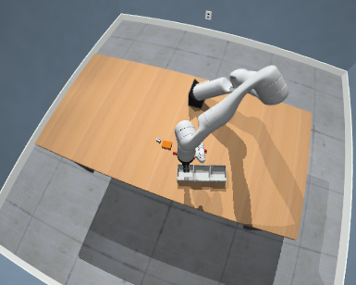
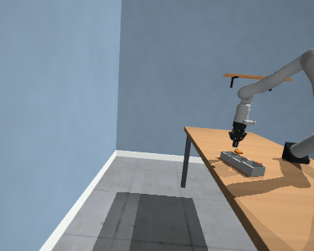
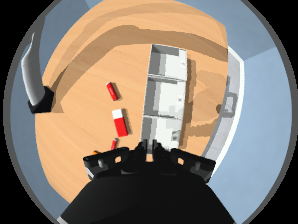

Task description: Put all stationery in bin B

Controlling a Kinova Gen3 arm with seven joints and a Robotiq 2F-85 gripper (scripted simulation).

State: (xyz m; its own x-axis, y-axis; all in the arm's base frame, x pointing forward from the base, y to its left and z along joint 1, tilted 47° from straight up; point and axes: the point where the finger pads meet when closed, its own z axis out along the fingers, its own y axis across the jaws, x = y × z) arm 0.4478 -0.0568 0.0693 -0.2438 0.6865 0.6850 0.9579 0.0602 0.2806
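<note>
A grey bin tray with three compartments in a row stands near the table's front edge; I cannot read its marks. It also shows in the side view and the wrist view. My gripper hangs just above the tray's left end compartment, pointing down. Its fingers stand almost together and I see nothing plainly between them. A red and white stick and a small red piece lie on the table beside the tray. An orange block and a small pale piece lie further left.
The arm's black base stands at the table's back middle. The arm reaches over the things behind the tray and hides some of them. A small wall shelf hangs behind the arm in the side view.
</note>
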